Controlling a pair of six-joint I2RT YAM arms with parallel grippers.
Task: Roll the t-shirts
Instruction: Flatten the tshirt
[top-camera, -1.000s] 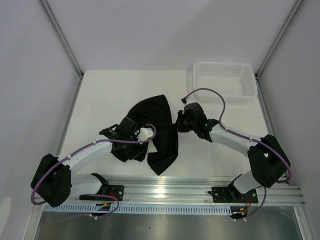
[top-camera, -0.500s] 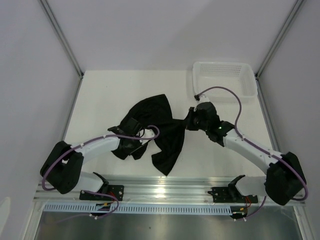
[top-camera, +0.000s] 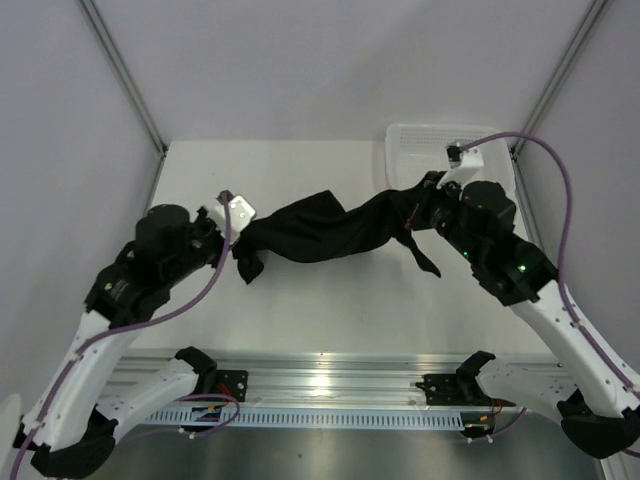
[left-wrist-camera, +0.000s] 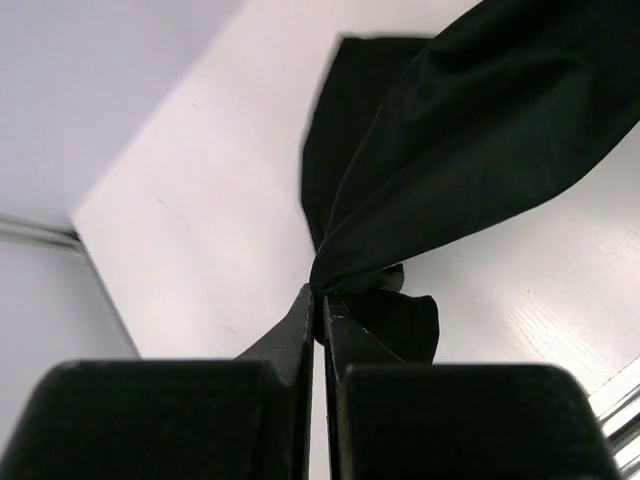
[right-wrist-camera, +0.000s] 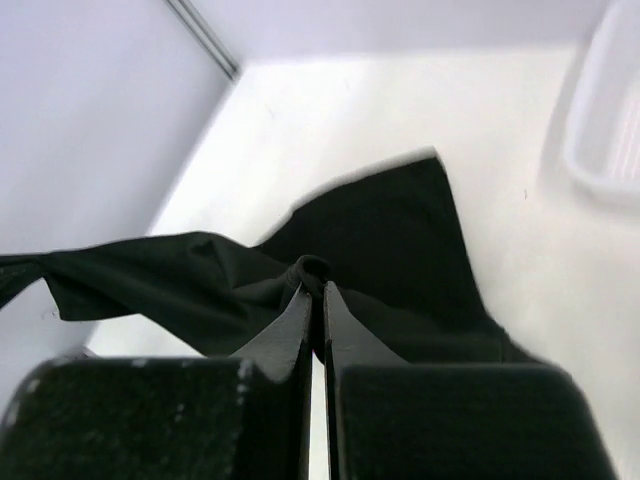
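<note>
- The left claw (left-wrist-camera: 318, 300) is clenching a bunched edge of the black t-shirt (top-camera: 320, 235); a second ago it was standing released over the cloth.
- The right claw (right-wrist-camera: 312, 295) is pinching a small fold at the other end, clenched just as it was before.
- The t-shirt is hanging as a twisted band stretched between the two claws and raised off the counter (top-camera: 300, 320); a second ago it was lying crumpled there between the arms.
- Loose tails of cloth are drooping below each claw.
- Both arms are reaching up and spreading wide, the left wrist swung outward to the left and the right wrist outward to the right.
- The white basket (top-camera: 420, 135) is sitting just behind the right claw, partly hidden by that arm.
</note>
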